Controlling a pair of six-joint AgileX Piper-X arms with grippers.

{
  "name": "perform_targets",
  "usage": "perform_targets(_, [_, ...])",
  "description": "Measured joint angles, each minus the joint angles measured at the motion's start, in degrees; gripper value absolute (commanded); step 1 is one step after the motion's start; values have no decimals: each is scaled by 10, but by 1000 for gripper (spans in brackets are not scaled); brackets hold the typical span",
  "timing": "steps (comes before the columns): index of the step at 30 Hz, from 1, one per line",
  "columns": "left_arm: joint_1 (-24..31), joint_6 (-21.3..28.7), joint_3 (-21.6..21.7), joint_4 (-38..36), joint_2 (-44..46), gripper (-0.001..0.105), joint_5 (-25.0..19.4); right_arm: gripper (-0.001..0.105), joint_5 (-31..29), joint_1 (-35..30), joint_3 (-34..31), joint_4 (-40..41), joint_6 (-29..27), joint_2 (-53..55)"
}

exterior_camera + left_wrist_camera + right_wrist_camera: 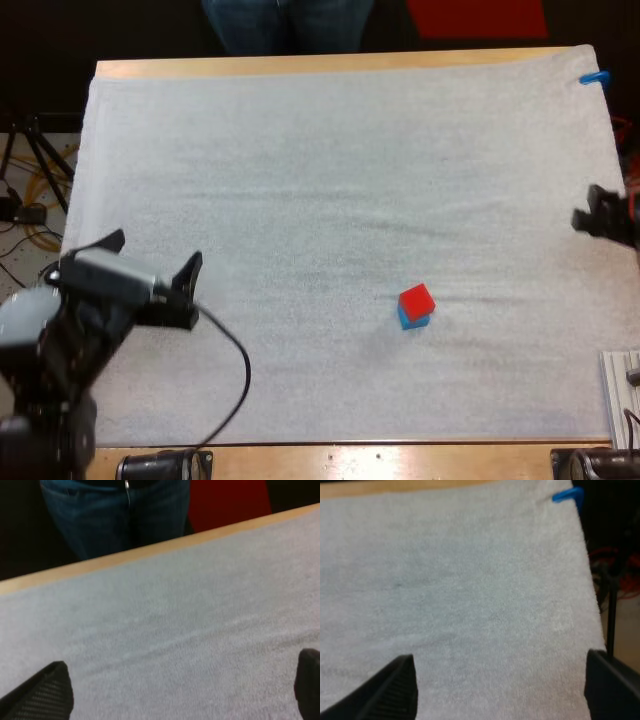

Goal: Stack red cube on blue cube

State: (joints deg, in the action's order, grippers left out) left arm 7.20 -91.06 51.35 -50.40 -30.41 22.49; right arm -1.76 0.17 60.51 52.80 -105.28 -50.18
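Note:
The red cube (416,298) rests on top of the blue cube (412,318), slightly skewed, right of the mat's middle and toward the near side. My left gripper (150,262) hovers at the mat's left side, far from the cubes, its fingers (47,694) wide apart with nothing between them. My right gripper (590,208) sits at the mat's right edge, well clear of the stack. Its fingers (395,687) also stand wide apart over bare mat.
A person in jeans (288,22) stands beyond the table's far edge, the legs (115,515) also in the left wrist view. The white mat (330,180) covers nearly the whole table. A metal bracket (620,385) stands at the near right corner.

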Motion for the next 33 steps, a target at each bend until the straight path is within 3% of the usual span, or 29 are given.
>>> perform_targets(8, [0, 20, 0, -41, 105, 87, 0, 67, 0, 0, -101, 0, 7, 175])
perform_targets(17, [0, 30, -56, -109, 249, 87, 0, 67, 5, 0, -182, 6, 21, 373])
perform_targets(21, [0, 31, -61, -137, 307, 87, 1, 67, 6, 0, -200, 14, 26, 436])
perform_targets(33, [1, 32, -63, -230, 312, 87, 1, 67, 8, 0, -241, 16, 62, 506])
